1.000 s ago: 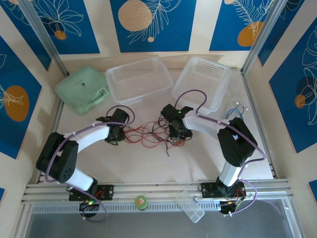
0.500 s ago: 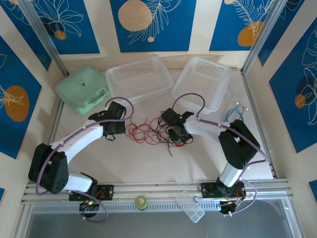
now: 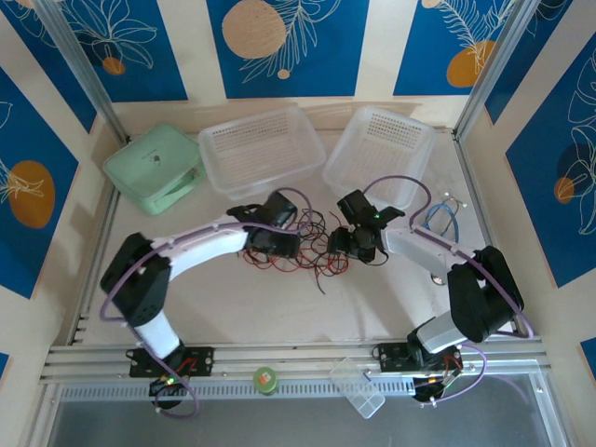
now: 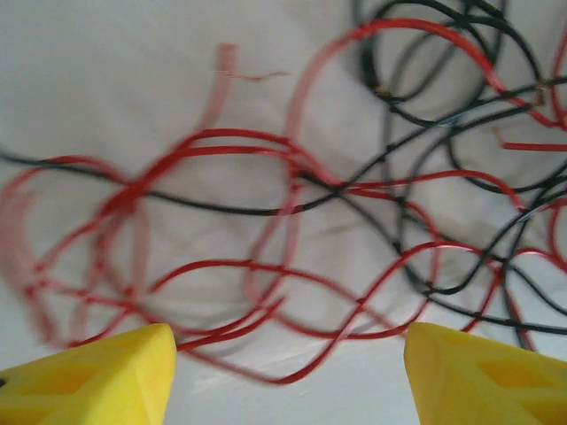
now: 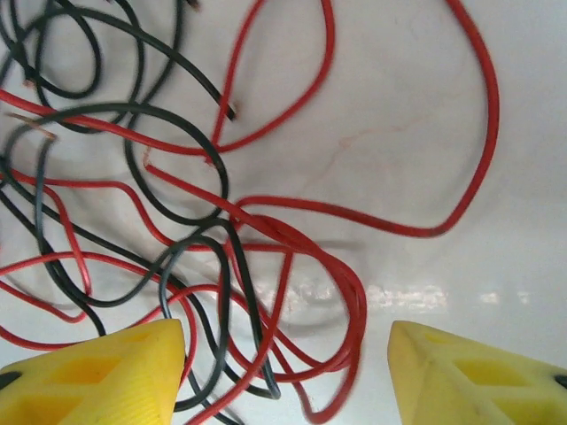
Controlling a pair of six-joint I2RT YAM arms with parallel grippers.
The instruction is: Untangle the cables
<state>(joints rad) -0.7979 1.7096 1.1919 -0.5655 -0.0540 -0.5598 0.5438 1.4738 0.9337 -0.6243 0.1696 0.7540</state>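
Where the left gripper (image 4: 288,376) hangs over the table (image 4: 106,71), its yellow fingertips (image 4: 97,376) stand wide apart with nothing pinched between them: released. Under it the cables (image 4: 266,266) lie on the white surface. They are mostly red loops, blurred at the left and crossed by a black strand, with more black curls toward the upper right of that view.

The right gripper (image 5: 288,372) is likewise spread and holds nothing. Below it red and black strands cross in a knot on the left, and one wide red loop reaches out alone to the right.

From above, both grippers point down near the middle of the table, close to each other, with the tangle under and between them — a few strands trail toward the near edge. Two clear baskets (image 3: 261,149) sit along the far edge, a green box (image 3: 154,168) by the far left corner, and a blue cable (image 3: 440,216) near the right edge.
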